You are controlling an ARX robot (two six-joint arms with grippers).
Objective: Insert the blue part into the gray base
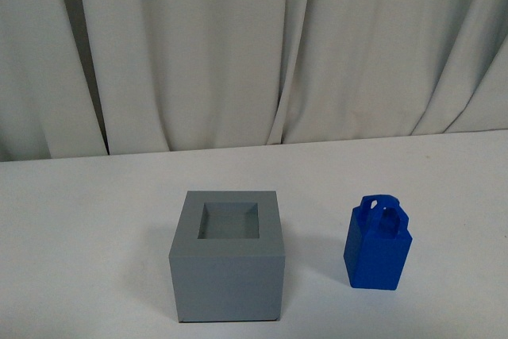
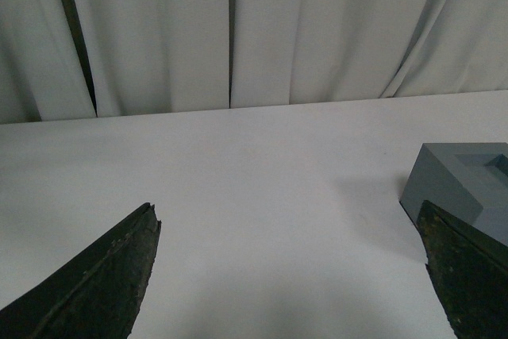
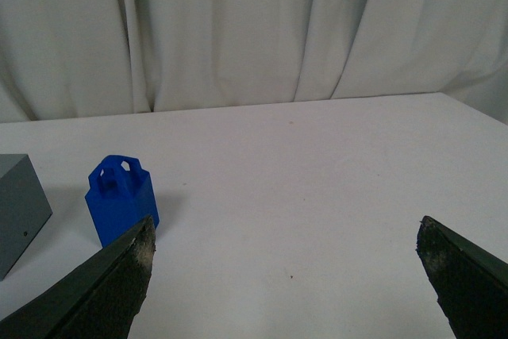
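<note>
The gray base (image 1: 228,258) stands on the white table near the front, its square recess facing up and empty. To its right, a short gap away, the blue part (image 1: 379,242) stands upright with its handle loop on top. Neither arm shows in the front view. My left gripper (image 2: 290,216) is open over bare table, with a corner of the gray base (image 2: 464,184) just beyond one fingertip. In the right wrist view my right gripper (image 3: 286,228) is open and holds nothing. The blue part (image 3: 121,198) stands just past one of its fingertips, and an edge of the gray base (image 3: 17,208) shows beside it.
A white table (image 1: 87,228) carries both objects. Pale pleated curtains (image 1: 238,45) hang along its far edge. One table edge shows in the right wrist view (image 3: 476,109).
</note>
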